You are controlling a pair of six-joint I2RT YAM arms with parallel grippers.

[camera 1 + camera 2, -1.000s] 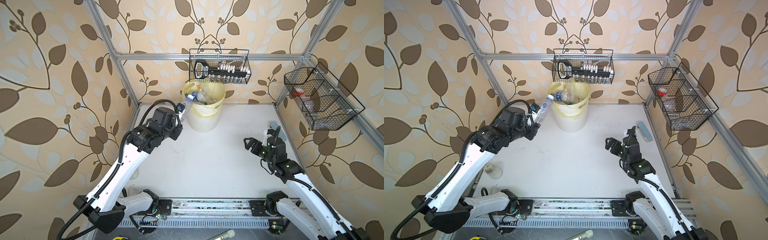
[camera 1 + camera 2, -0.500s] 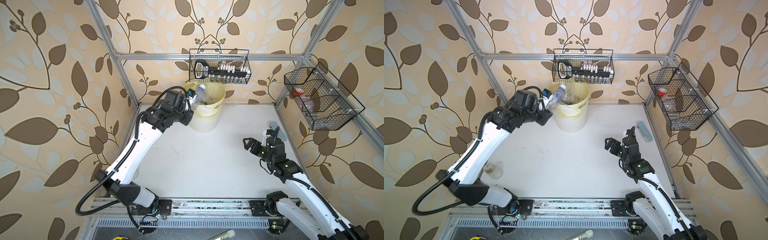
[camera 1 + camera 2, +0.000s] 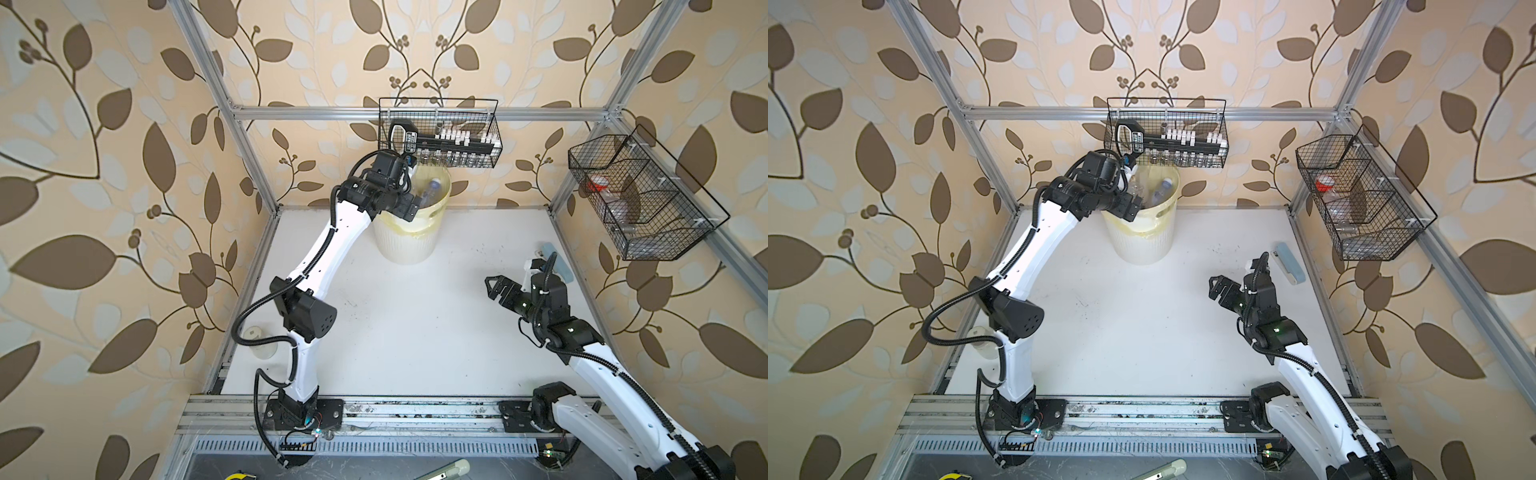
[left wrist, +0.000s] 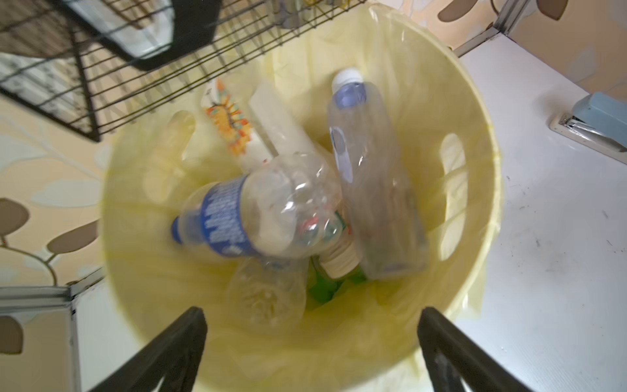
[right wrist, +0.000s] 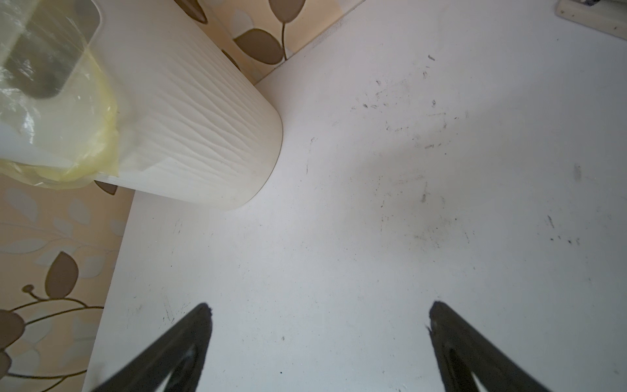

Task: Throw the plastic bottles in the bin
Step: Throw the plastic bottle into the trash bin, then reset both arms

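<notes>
**Cream bin [image 3: 405, 245] holds the bottles [image 4: 369, 190]**

1. The bin stands upright at the back of the table [image 3: 415, 332], under the rear basket [image 3: 440, 133]. A yellow liner [image 4: 152, 271] covers its inside and folds over the rim.
2. In the left wrist view, the bottles lie piled inside the liner.
   - A blue-label bottle [image 4: 244, 217] lies on its side on top of the pile and appears blurred.
   - A white-cap bottle [image 4: 373, 152] leans beside it and touches it.
   - A green bottle [image 4: 322, 288] shows beneath both.
3. The left gripper [image 4: 312, 339] hangs over the bin mouth. Its jaws stand wide apart with nothing between them.
4. The right gripper [image 5: 319, 322] hovers over bare table, well apart from the bin. Its jaws stand wide apart and hold nothing.
5. A blue block [image 3: 1289, 257] lies at the right edge of the table, near the right gripper.
6. A side basket [image 3: 636, 195] hangs on the right wall.
</notes>
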